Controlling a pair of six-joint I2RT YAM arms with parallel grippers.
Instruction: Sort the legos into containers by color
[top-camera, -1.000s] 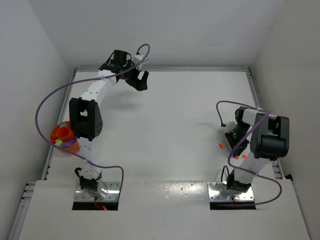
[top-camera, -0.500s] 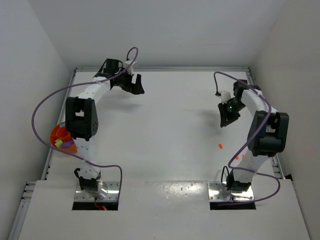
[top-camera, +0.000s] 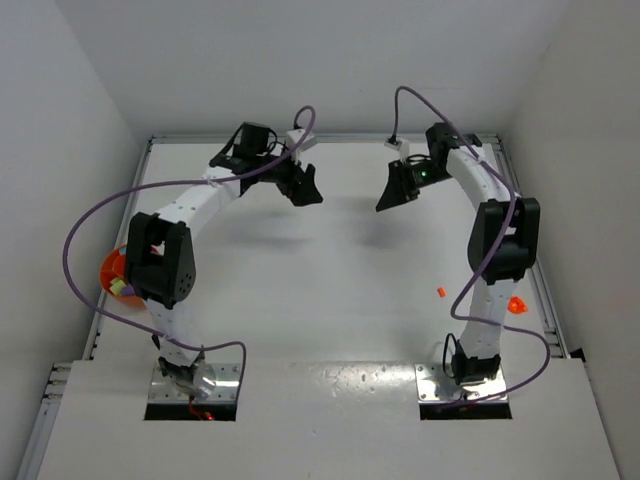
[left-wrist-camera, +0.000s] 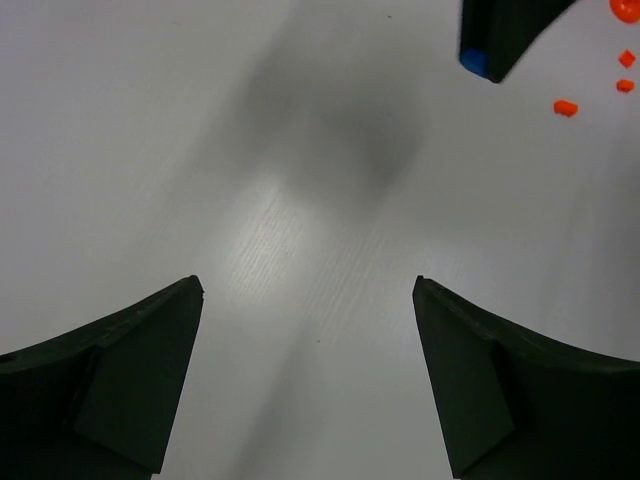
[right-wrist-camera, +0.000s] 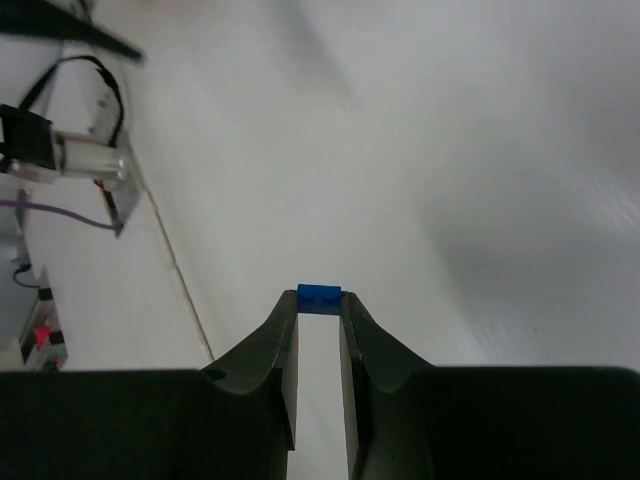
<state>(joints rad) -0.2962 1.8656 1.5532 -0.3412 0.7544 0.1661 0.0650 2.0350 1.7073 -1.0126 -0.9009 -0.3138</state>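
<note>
My right tool (right-wrist-camera: 319, 310) grips a tiny blue plastic brick (right-wrist-camera: 319, 295) at its tips, mid-carry opposite my spread, empty left tool (left-wrist-camera: 306, 290); next, likely a handover toward the round orange bowl (top-camera: 112, 268) far behind it.

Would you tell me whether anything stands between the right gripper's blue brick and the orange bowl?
Seen from above, the white left arm crosses the line from the small blue plastic brick to the round orange bowl, its elbow overlapping it.

This is looking like a robotics lab cell: plain white walls (top-camera: 330, 60) are enclosing a white tabletop (top-camera: 330, 290), with a left arm (top-camera: 190, 207) and a right arm (top-camera: 497, 238) sitting bolted at its near edge.
</note>
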